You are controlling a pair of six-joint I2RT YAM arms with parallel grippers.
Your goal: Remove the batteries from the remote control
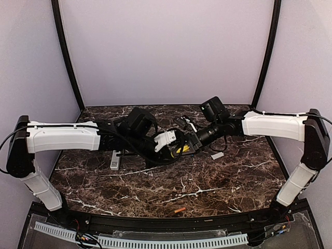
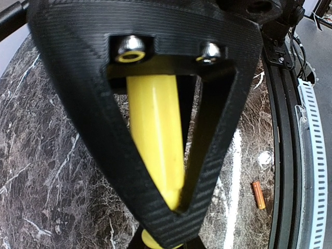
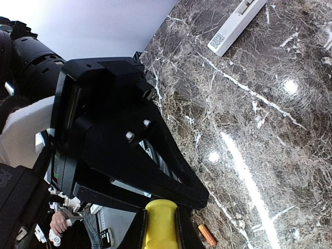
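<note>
Remote control (image 1: pixel 115 160), far left: light, stiff, slick; take across long edges. Left gripper (image 2: pixel 165 228) clamped on screwdriver (image 2: pixel 155 140); right gripper (image 3: pixel 171 205) clamped on it too.

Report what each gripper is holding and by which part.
The left gripper holds the screwdriver by its yellow handle. The right gripper is at the same handle; it grips it too.

The dark, white-veined marble table (image 1: pixel 207 181) carries three loose things. The white remote control (image 1: pixel 115 160) lies at the left of centre in the top view. A small flat white cover (image 1: pixel 217 155) lies right of centre. An orange battery (image 1: pixel 180 210) rests alone near the bottom edge.
</note>
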